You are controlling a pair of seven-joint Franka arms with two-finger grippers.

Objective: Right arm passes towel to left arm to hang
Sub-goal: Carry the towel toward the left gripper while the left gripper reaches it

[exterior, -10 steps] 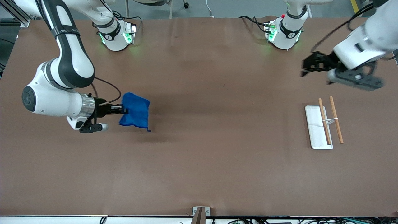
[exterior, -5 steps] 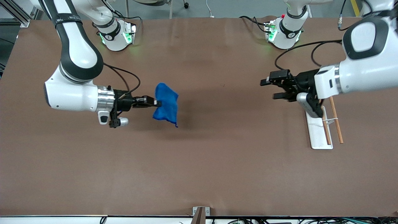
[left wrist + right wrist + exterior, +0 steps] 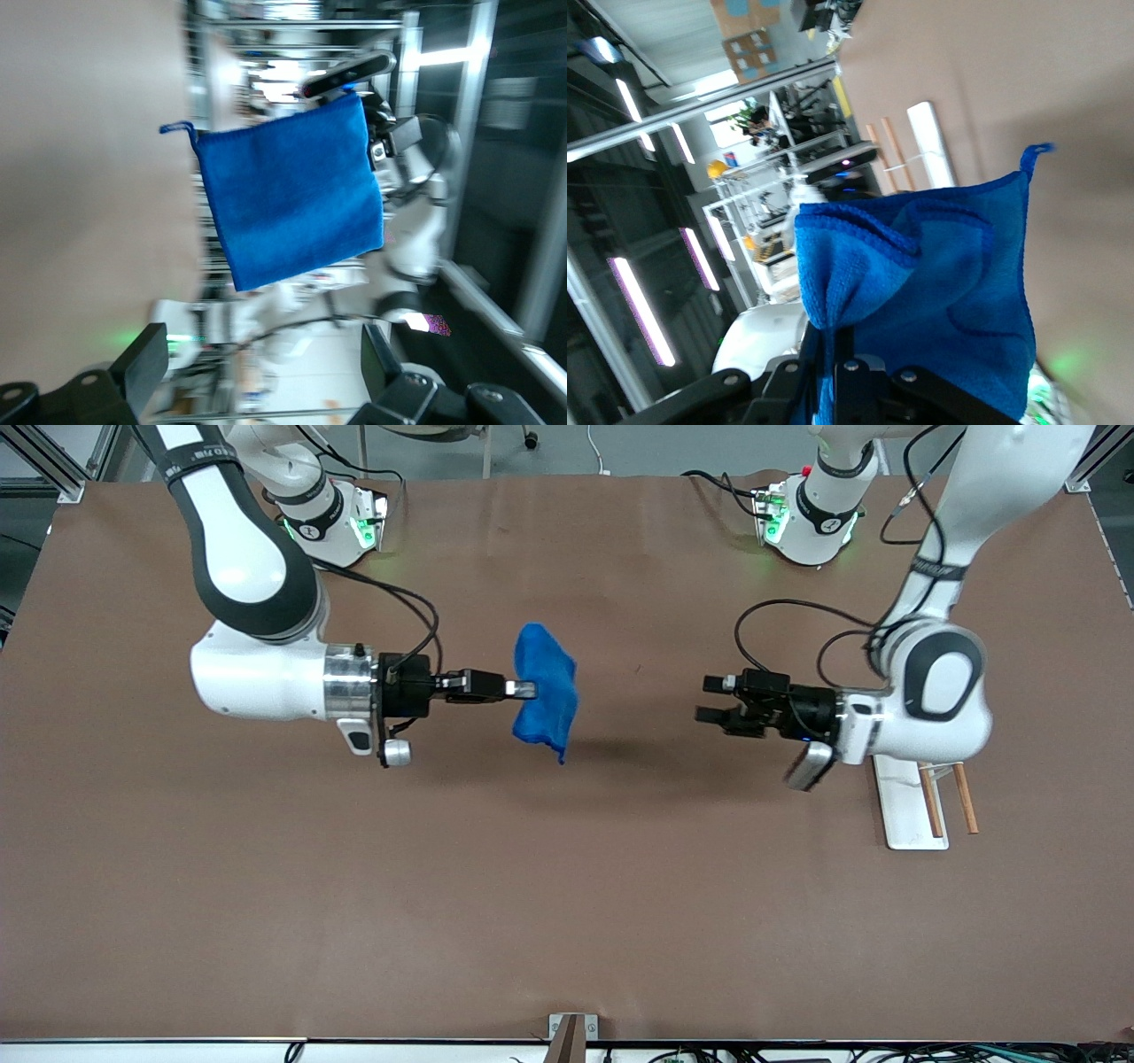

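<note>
Brown table [image 3: 567, 886] fills the front view, w/ a metal bracket [image 3: 567, 1032] at its nearest edge; grey floor and cables past the arm bases.

Landmark = the white rack base [image 3: 902, 802], lying flat toward the left arm's end of the table. It's the only tray-like thing here: one wooden rod [image 3: 929, 802] rests on it and a second wooden rod [image 3: 964, 799] sits just beside its edge, on the table. Nothing else lies on the base that can be made out.

Left arm [image 3: 930, 682] hangs partly over the rack base's farther end. Left gripper [image 3: 713, 698] points away from the rack base toward the table's middle, up in the air, over bare table. Fingers are spread wide w/ nothing between them (left wrist view shows both fingers [image 3: 142, 367] apart, framing the cloth).

Towel [image 3: 545, 691] hangs in the air over the table's middle, well apart from the rack base, toward the right arm's end from it. It's pinched at one upper corner; the rest droops, slightly wrinkled, loop tag [image 3: 177, 129] at a free corner. Not touching the left gripper: a clear gap between them.

Right gripper [image 3: 523, 688] is clamped on the towel, fingers closed on a bunched fold (right wrist view: cloth [image 3: 930, 301] gathered right at the fingers). Right arm [image 3: 266, 682] reaches in from its end, farthest from the rack base.
</note>
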